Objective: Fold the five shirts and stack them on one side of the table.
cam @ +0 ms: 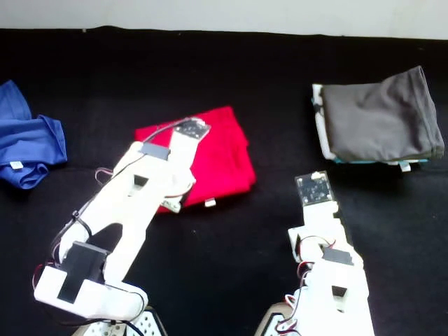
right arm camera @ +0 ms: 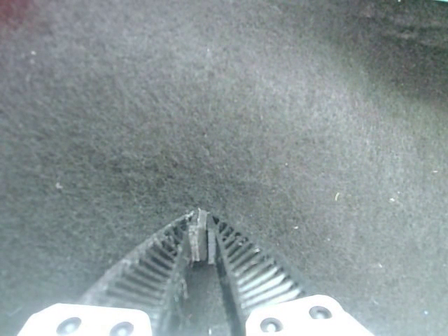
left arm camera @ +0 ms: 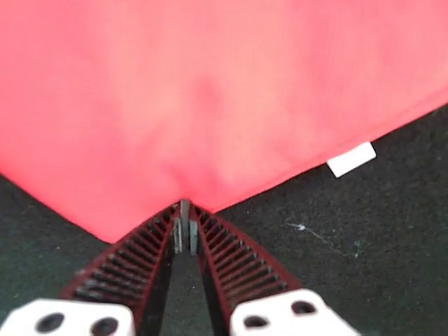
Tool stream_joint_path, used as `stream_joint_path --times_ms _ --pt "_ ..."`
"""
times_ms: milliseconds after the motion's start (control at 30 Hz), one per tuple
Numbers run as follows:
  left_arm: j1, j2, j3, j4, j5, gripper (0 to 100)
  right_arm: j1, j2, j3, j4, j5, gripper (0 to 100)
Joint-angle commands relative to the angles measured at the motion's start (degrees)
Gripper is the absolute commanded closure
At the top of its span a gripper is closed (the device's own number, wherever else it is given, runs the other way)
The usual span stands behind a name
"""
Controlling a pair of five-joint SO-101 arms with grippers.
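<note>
Starting at the left end effector (left arm camera: 183, 225): jaws clenched, tips right at the hem of the red shirt (left arm camera: 210, 91). Can't tell if any fabric is pinched between them; it looks more like touching the edge than gripping it. A white tag (left arm camera: 351, 159) pokes out from the same hem, near the tips. My read: it's at that edge either to grab the hem for a lift or to press the fold flat.

Right end effector (right arm camera: 199, 225): also clenched, nothing in it, hanging over bare black desk (right arm camera: 294, 105). Probably parked there to leave the left side room.

Poses, high view: left arm (cam: 133, 203) is stretched forward from its base and leans over the near-left part of the red shirt (cam: 227, 150), wrist tipped down. Right arm (cam: 332, 273) is tucked back close to its base, short of both the red shirt and the pile.

Task state: the red shirt looks folded into a rough rectangle mid-desk, not stacked yet. The folded stack (cam: 378, 119) sits at the far right, grey on top, lighter layers under it. The blue shirt (cam: 28, 143) is crumpled at the left edge, well apart, unfolded. I'd guess red goes onto the stack next, then blue.
</note>
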Motion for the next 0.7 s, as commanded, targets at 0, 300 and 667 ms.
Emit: stream_joint_path --times_ms 0,300,667 --pt "-0.40 -2.77 -3.12 0.44 0.00 99 0.22 -0.22 0.40 -1.54 0.53 99.1" --pt "-5.14 -14.64 -21.23 17.76 -0.09 99 0.22 -0.22 0.40 -1.54 0.53 99.1" --pt "-36.70 -20.88 -5.85 21.63 -0.09 99 0.22 -0.22 0.40 -1.54 0.53 99.1"
